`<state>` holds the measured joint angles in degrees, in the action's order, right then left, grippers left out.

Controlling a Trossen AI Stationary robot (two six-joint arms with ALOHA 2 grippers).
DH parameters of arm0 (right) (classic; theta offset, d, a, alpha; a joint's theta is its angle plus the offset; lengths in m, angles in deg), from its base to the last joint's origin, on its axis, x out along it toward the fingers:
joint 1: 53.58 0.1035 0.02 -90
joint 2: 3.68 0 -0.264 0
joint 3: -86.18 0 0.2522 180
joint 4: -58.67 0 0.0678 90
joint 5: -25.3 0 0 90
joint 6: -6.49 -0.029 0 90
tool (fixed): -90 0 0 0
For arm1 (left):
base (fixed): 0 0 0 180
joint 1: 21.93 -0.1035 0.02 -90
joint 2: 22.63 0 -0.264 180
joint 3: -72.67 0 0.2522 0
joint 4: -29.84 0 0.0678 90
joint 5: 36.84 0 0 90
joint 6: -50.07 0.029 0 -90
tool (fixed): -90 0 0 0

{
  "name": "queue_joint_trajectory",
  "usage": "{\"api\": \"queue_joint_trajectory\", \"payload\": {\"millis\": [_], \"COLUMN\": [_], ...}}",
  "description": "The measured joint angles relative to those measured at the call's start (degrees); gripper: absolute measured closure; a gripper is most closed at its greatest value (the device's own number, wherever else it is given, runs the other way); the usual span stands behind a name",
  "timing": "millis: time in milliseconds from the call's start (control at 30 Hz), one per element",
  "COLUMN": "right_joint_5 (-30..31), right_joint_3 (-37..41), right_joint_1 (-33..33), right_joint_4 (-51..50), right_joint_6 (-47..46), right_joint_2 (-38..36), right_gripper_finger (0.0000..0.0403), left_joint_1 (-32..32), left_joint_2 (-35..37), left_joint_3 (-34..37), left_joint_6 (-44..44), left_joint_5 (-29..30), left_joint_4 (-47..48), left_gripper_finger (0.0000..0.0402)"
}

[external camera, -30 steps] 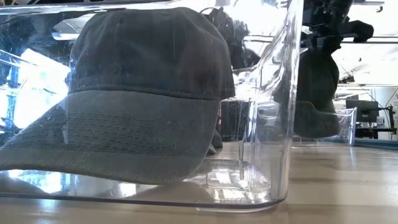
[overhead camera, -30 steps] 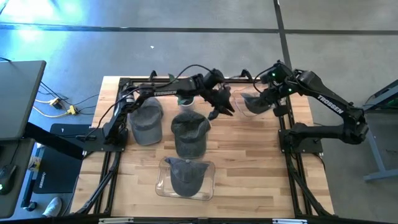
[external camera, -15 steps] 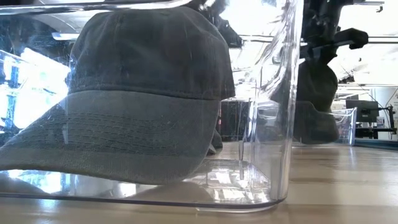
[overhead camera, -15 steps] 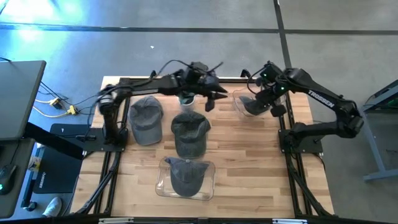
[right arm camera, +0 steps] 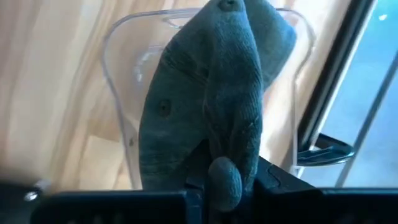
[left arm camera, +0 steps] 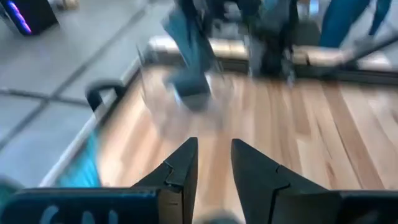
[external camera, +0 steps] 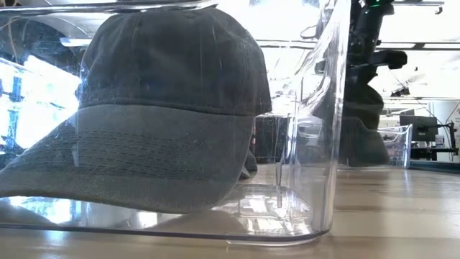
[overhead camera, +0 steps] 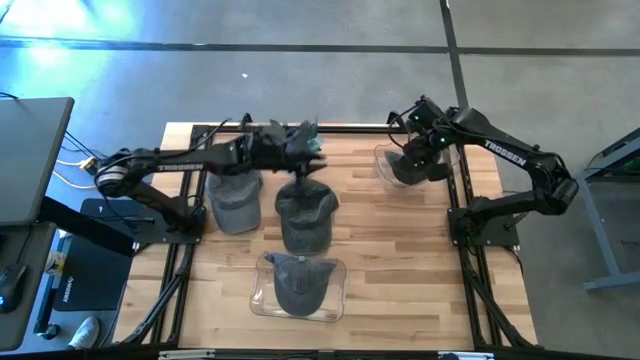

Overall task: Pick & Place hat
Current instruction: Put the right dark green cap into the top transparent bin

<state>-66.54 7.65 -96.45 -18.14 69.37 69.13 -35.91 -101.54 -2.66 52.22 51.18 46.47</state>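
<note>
At the far right corner of the wooden surface (overhead camera: 400,250) the right gripper (overhead camera: 424,141) has its fingers pinched on a grey baseball cap (right arm camera: 211,99) by a fold of the crown, and the cap hangs directly below them, over and partly inside a clear plastic tray (right arm camera: 118,87) that sits against the far edge. In the right wrist view the cap's long axis runs straight away from the fingers, button end farthest out, with the tray's curved rim ringing it on both sides, so the cap seems centred over the opening rather than off to one wall; how much of it already touches the tray floor I cannot tell. The coming move looks like a short lowering and a release, and it turns on that alignment of cap to tray. The left gripper (left arm camera: 212,163) is well apart, above the far edge toward the middle, fingers spread a little with nothing between them; it lies nearest the two loose grey caps, one toward the far left (overhead camera: 235,195) and one at the middle (overhead camera: 305,215). A further cap in its own clear tray (overhead camera: 297,287) sits at the near edge, filling the low view.
</note>
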Motion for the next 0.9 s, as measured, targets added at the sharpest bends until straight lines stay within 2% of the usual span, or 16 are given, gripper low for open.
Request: {"api": "queue_joint_trajectory", "payload": {"millis": [100,200,400,667,900], "right_joint_5": [0.1,1.3,5.1,4.4,-2.5], "right_joint_3": [0.0,0.0,0.0,0.0,0.0], "right_joint_1": [0.0,0.0,0.0,0.0,0.0], "right_joint_4": [2.1,2.5,2.6,3.3,3.4], "right_joint_6": [-1.6,-4.1,-6.4,-7.8,-10.7], "right_joint_2": [0.0,0.0,0.0,0.0,0.0], "right_gripper_finger": [0.0354,0.0341,0.0286,0.0214,0.0206], "left_joint_1": [3.4,7.4,11.6,12.7,12.5], "left_joint_2": [0.3,0.4,0.7,3.5,3.5], "left_joint_3": [4.0,7.0,7.0,7.0,7.0], "left_joint_6": [-1.7,-3.0,-1.5,-2.7,-2.8], "left_joint_5": [2.2,4.8,13.0,13.0,13.1], "left_joint_4": [-5.2,-5.8,-6.4,-3.6,-1.8], "left_gripper_finger": [0.0310,0.0310,0.0310,0.0310,0.0310]}}
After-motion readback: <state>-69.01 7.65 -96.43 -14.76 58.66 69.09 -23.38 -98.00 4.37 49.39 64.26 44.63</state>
